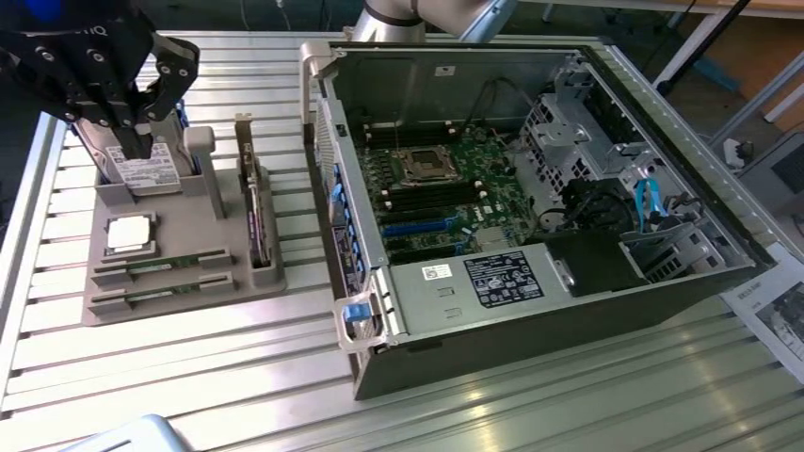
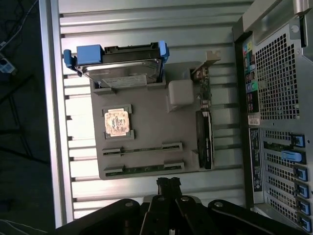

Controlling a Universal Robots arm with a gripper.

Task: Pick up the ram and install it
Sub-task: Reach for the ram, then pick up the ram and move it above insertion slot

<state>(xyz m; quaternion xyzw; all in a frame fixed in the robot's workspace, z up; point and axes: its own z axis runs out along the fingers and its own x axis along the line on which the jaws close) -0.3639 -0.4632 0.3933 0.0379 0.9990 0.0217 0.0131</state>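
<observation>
Exterior view, stock by size.

1. Desk [image 1: 188, 395]: slatted metal, carries everything below.
2. Computer case [image 1: 703, 169]: lying on its side with the panel off, toward the exterior view's right; motherboard [image 1: 440, 179] exposed inside.
3. Grey holder [image 1: 176, 306]: on the desk just beside the case, toward the exterior view's left.
4. Hard drive [image 1: 145, 174]: upright on edge in blue brackets at the holder's far end.
5. Expansion card [image 1: 258, 217]: dark, upright on edge along the holder's case side.
6. Processor chip [image 1: 130, 234]: square, silver, flat in its recess, between the hard drive and the ram.
7. First ram stick [image 1: 161, 265]: green, lying in its slot next to the processor chip.
8. Second ram stick [image 1: 161, 289]: parallel in the slot at the holder's near edge. Neither stick is lifted.
9. My fingers [image 1: 130, 132]: pressed together, pinching nothing, up over the hard drive's end of the holder and apart from both sticks.
</observation>
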